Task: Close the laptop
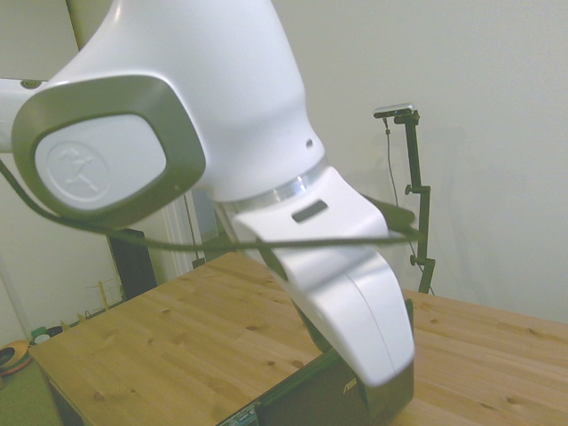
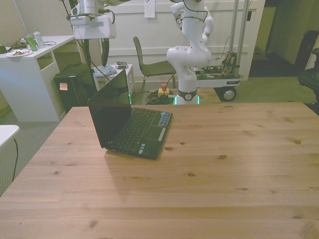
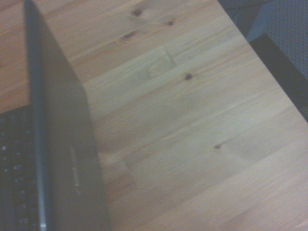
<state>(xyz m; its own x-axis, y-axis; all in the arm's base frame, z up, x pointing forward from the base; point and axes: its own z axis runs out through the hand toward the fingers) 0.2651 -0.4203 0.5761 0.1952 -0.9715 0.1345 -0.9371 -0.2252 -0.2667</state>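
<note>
The laptop (image 2: 128,119) stood open at the desk's (image 2: 209,164) left of centre in the front view. The hand (image 2: 93,50), fingers apart and empty, hung at upper left. The stiff, hinged lid probably needed pushing at its top edge.

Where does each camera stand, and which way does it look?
Side view: off one side of the table, looking across it; the white arm fills the picture and hides much of the laptop.
Front view: across the table, facing the robot's base; the gripper hangs open above the laptop's lid, behind it.
Wrist view: on the wrist, looking down at the lid's back; no robot part shows.
All three share the laptop and table.
</note>
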